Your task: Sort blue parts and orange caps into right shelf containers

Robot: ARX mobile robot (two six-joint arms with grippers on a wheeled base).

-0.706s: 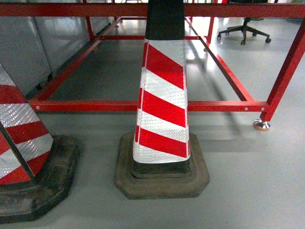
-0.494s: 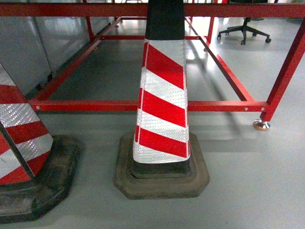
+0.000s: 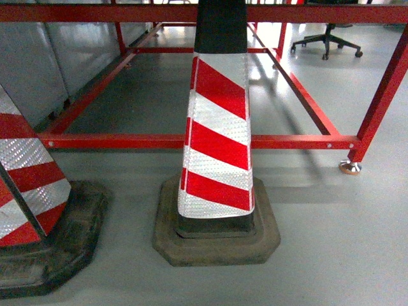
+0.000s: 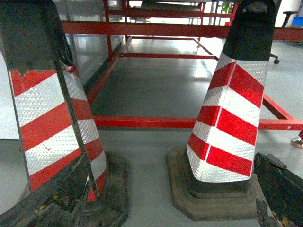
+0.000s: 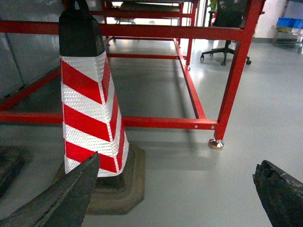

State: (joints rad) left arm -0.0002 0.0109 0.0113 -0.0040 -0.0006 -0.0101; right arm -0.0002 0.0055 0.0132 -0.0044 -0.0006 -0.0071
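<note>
No blue parts or orange caps show in any view, and I cannot make out the right shelf containers. A small bright blue patch [image 5: 289, 21] sits far off at the top right of the right wrist view, too small to identify. My left gripper [image 4: 171, 189] is open, its dark worn fingers [image 4: 57, 196] spread wide at the bottom corners with floor and traffic cones between them. My right gripper [image 5: 177, 189] is open as well, holding nothing, low above the grey floor. Neither gripper appears in the head view.
A red-and-white striped traffic cone [image 3: 217, 140] on a black rubber base stands directly ahead. A second cone [image 3: 29, 185] is at the left. Behind them runs a low red steel frame [image 3: 191, 141] with a metal foot [image 3: 349, 167]. An office chair [image 3: 326, 39] is far back right.
</note>
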